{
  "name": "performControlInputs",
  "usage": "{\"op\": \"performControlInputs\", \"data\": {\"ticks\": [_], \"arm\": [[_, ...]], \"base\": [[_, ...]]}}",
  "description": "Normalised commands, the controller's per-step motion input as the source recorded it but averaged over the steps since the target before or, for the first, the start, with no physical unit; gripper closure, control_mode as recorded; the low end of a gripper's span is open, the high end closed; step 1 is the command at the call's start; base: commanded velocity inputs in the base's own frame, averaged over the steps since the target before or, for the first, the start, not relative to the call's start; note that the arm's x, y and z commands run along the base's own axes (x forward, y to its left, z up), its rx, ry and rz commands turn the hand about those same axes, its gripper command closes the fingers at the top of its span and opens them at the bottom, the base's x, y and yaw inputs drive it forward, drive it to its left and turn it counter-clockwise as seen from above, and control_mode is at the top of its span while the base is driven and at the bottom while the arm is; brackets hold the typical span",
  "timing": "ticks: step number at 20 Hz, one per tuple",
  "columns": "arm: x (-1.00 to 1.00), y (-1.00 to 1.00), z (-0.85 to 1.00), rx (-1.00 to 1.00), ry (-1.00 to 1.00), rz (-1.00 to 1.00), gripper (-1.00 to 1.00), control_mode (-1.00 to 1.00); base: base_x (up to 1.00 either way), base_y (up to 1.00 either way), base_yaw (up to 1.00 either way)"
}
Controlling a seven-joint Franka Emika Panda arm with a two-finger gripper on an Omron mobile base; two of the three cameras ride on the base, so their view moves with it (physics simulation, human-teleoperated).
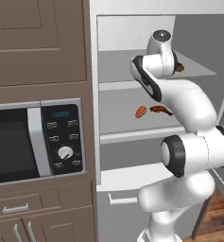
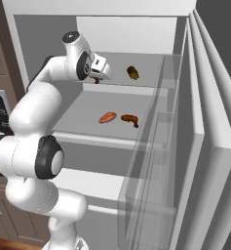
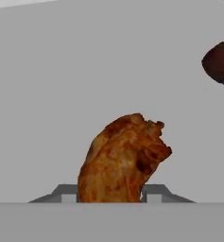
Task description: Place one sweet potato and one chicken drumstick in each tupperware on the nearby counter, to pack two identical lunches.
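Right base view: fridge (image 2: 185, 146) door open, the arm's gripper (image 2: 96, 78) on the top shelf, pinched onto a chicken drumstick (image 3: 123, 158). Sweet potato (image 2: 107, 117) and second drumstick (image 2: 129, 119) at 5 o'clock below. Pickup step; next, lift out toward the tupperwares.

On my left base view I see a built-in microwave (image 1: 35, 142) with a dark door, a silver handle strip and a control panel (image 1: 62, 138) carrying a blue display and a white dial. Taupe cabinet fronts (image 1: 38, 42) sit above it, and drawers (image 1: 38, 205) with silver handles sit below. To its right the fridge (image 2: 136, 29) stands open, with grey shelves (image 2: 87, 117) inside and clear door bins (image 2: 156, 161) on the swung-out door.
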Motion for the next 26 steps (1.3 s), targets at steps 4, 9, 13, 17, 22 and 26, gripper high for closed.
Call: {"op": "performControlInputs", "data": {"ticks": [4, 9, 13, 17, 22, 26], "arm": [[-1.0, 0.06, -0.09, 0.0, -0.15, 0.04, 1.0, -1.0], [-1.0, 0.0, 0.0, -0.02, -0.05, 0.14, 1.0, -1.0], [-1.0, 0.04, 0.0, -0.04, 0.0, 0.13, 1.0, -1.0], [-1.0, 0.04, 0.01, -0.04, 0.0, 0.13, 1.0, -1.0], [-1.0, 0.07, 0.16, -0.07, -0.01, 0.13, 1.0, -1.0], [-0.42, 0.18, 0.0, -0.06, 0.01, 0.04, 1.0, 1.0]], "base": [[0.0, 0.0, 0.0], [0.0, 0.0, 0.0], [0.0, 0.0, 0.0], [0.0, 0.0, 0.0], [0.0, 0.0, 0.0], [-0.36, 0.22, 0.0]]}}
